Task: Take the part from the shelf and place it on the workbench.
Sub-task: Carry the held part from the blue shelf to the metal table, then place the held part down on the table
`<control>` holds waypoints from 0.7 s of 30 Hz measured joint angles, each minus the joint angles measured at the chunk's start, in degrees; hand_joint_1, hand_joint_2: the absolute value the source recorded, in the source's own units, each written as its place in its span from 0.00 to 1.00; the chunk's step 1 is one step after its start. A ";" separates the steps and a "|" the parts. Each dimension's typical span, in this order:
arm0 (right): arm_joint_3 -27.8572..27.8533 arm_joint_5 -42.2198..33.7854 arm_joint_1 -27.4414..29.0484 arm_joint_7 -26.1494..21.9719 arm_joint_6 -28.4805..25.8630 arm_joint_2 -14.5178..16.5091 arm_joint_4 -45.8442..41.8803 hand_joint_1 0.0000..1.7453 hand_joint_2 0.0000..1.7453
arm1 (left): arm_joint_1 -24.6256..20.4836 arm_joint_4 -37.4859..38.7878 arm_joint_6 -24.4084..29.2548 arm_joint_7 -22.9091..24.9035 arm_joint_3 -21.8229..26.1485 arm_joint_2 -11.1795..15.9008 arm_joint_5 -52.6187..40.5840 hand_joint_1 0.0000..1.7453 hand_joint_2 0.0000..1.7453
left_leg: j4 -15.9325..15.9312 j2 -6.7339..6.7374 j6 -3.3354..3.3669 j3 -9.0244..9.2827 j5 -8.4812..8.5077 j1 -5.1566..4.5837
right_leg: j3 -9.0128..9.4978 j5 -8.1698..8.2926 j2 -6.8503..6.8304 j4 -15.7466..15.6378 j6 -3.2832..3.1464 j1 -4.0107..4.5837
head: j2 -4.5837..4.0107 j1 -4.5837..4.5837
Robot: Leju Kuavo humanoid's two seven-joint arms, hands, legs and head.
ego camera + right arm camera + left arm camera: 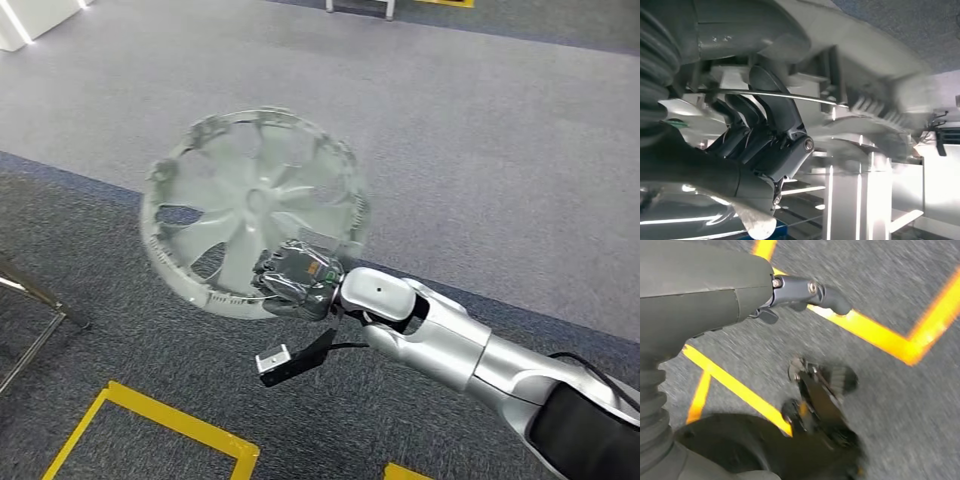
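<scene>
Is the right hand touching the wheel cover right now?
Touching. In the head view the right hand grips the wheel cover at its rim, holding it above the carpet.

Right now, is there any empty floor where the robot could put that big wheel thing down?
Yes: the light grey carpet beyond the wheel cover is bare. The dark carpet is open between the yellow tape and metal legs at left. The right hand grips the cover's rim.

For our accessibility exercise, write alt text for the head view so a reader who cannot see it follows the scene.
The robot's right hand grips the rim of a round, grey, spoked wheel cover, holding it above grey carpet. Yellow floor tape marks the foreground.
</scene>
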 joint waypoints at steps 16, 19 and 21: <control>-7.41 3.53 7.68 0.19 0.81 -6.40 -5.38 1.00 1.00 | 0.56 1.24 -1.30 -12.00 -3.04 2.29 0.80 0.00 1.00 | -12.87 -1.23 2.85 7.30 6.03 0.15 | -6.58 -9.96 -0.15 17.01 3.13 -0.24 | -0.01 0.80; -7.51 3.62 8.26 0.06 1.06 -6.59 -5.59 1.00 1.00 | 0.37 1.24 -0.87 -11.64 -3.04 2.24 0.68 0.00 1.00 | -12.78 -3.70 2.86 7.52 5.97 -0.04 | -5.65 -5.18 0.87 12.37 2.42 -0.17 | -0.01 0.87; -7.69 3.70 8.30 0.09 1.15 -6.66 -5.76 1.00 1.00 | 0.32 1.24 -0.63 -11.11 -3.02 2.16 0.44 0.00 1.00 | -12.60 -5.12 2.61 7.41 5.93 -0.12 | -2.25 -1.54 3.45 4.58 1.91 -0.31 | 0.00 0.86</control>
